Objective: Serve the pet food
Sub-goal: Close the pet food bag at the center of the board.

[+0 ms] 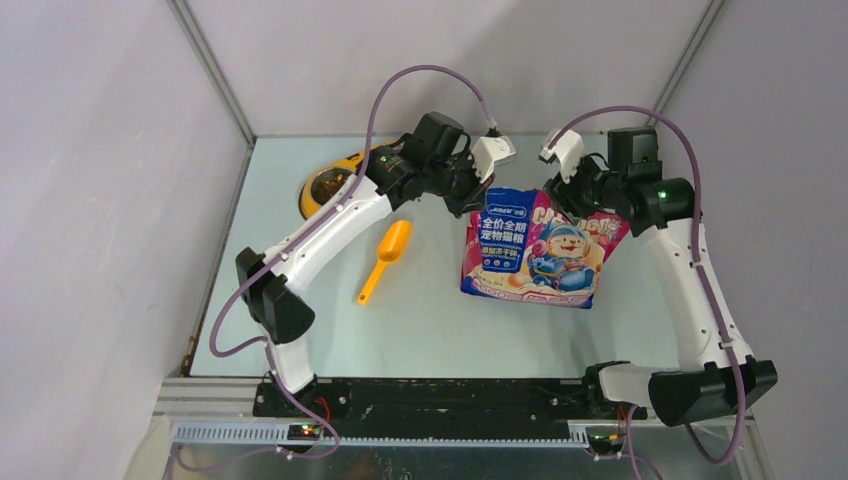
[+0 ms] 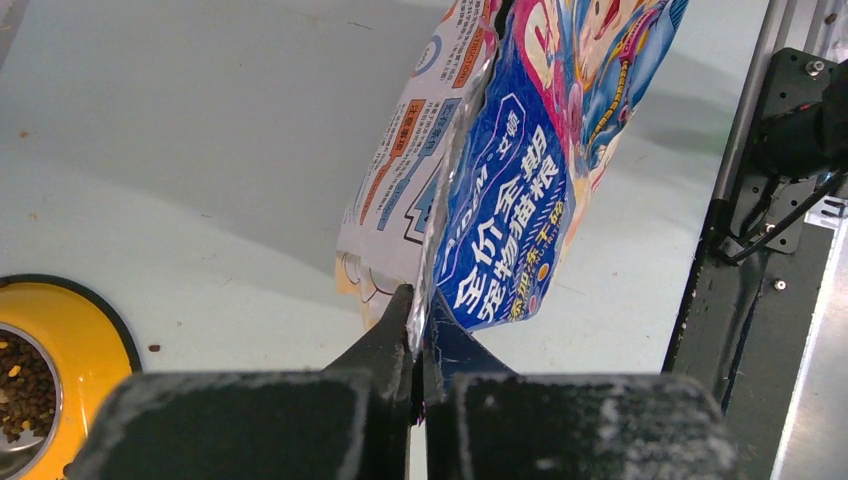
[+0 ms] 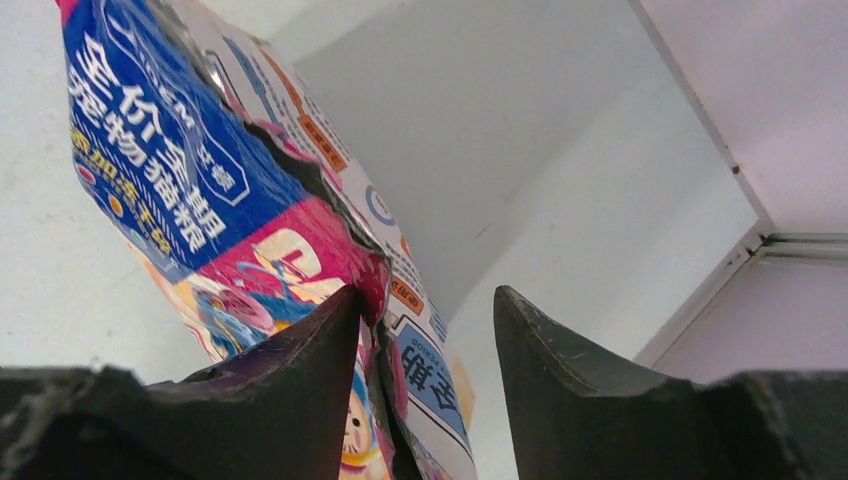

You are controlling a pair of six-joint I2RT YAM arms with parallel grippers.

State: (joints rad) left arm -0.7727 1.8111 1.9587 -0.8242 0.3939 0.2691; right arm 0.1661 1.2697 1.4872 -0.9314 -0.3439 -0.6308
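Your left claw [image 2: 418, 330] is pressed together on the crinkled foil edge of the glossy blue-and-pink pouch [image 2: 510, 200], which is printed with a cartoon animal and Chinese text. The thin seam runs between its two black, rough-surfaced fingers. Your right claw [image 3: 425, 310] stands spread. The pouch's ragged top edge lies against one pointed finger and the other finger is clear of it.

The one pouch stands up between the two claws over the pale, smooth table [image 1: 420, 320]. You cannot tell whether its bottom touches the surface.

Left of the pouch lies one orange plastic scoop [image 1: 385, 258], flat and apart from it. Farther left, partly behind your left arm, sits one rounded yellow feeder [image 2: 70, 330]. Its one visible steel bowl [image 2: 8, 455] holds small dark-brown kibble pellets [image 2: 20, 370].
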